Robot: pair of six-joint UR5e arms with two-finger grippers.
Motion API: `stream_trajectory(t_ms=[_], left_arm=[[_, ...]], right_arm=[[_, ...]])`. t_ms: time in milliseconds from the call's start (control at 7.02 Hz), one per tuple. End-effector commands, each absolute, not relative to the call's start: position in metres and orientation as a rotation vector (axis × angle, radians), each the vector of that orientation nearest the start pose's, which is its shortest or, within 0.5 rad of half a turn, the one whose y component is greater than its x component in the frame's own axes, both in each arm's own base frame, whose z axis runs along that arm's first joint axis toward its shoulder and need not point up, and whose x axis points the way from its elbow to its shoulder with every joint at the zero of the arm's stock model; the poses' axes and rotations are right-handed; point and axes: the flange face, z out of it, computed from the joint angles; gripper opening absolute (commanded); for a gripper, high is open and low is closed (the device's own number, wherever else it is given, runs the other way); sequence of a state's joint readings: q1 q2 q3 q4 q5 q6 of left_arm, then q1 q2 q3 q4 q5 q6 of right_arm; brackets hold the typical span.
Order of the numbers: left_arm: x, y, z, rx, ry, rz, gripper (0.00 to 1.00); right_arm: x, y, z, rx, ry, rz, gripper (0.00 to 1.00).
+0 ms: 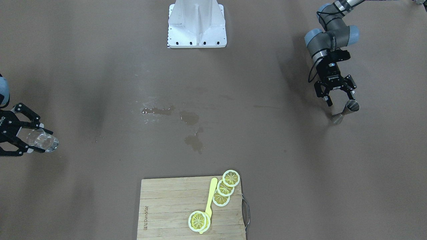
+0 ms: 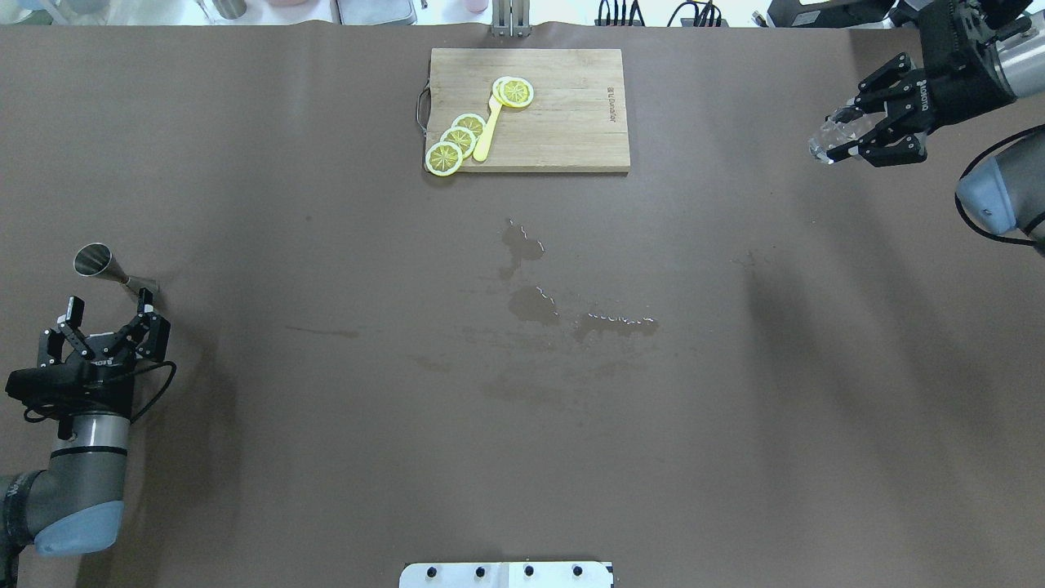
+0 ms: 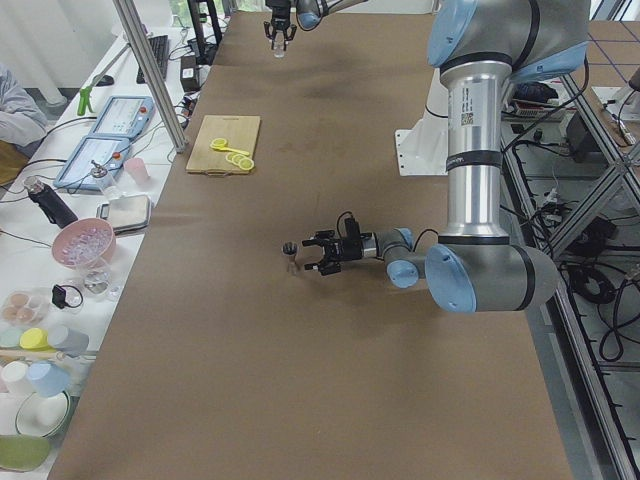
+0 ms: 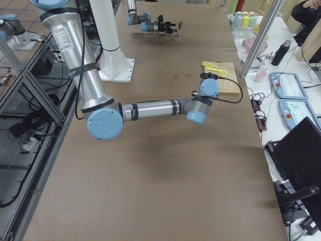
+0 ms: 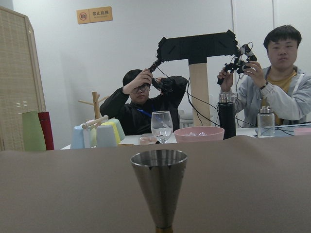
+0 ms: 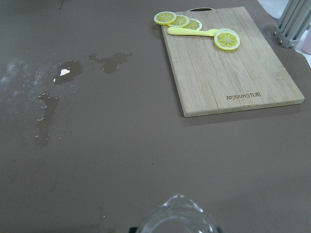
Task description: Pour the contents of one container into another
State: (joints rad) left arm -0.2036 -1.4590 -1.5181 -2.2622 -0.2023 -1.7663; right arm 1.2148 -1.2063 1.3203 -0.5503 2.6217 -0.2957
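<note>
At left gripper (image 2: pixel 110 304), table's L end: holds jaws wide, just beside upright jigger (image 2: pixel 110 269). At right gripper (image 2: pixel 851 131), R end: clamps glass cup (image 2: pixel 829 140), raised off table.

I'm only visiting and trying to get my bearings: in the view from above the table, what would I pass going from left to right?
steel jigger → wooden cutting board → clear glass cup
</note>
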Motion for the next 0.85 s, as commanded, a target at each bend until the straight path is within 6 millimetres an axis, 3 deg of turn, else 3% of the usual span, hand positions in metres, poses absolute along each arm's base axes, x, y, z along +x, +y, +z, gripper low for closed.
stream_trajectory(t_ms=[0, 142, 427, 712], left_arm=[[0.378, -0.343, 0.621, 1.34, 0.409, -0.747, 0.93], [0.384, -0.355, 0.641, 1.328, 0.405, -0.788, 0.93], [0.39, -0.361, 0.643, 1.329, 0.39, -0.799, 0.88], [0.397, -0.363, 0.635, 1.33, 0.402, -0.807, 0.61]], right_arm=[[-0.171, -0.609, 0.429, 1.03, -0.968, -1.182, 0.0], [-0.172, -0.611, 0.423, 1.014, -0.945, -1.203, 0.0], [-0.172, -0.614, 0.415, 0.999, -0.913, -1.225, 0.0], [-0.174, -0.615, 0.414, 0.999, -0.914, -1.229, 0.0]])
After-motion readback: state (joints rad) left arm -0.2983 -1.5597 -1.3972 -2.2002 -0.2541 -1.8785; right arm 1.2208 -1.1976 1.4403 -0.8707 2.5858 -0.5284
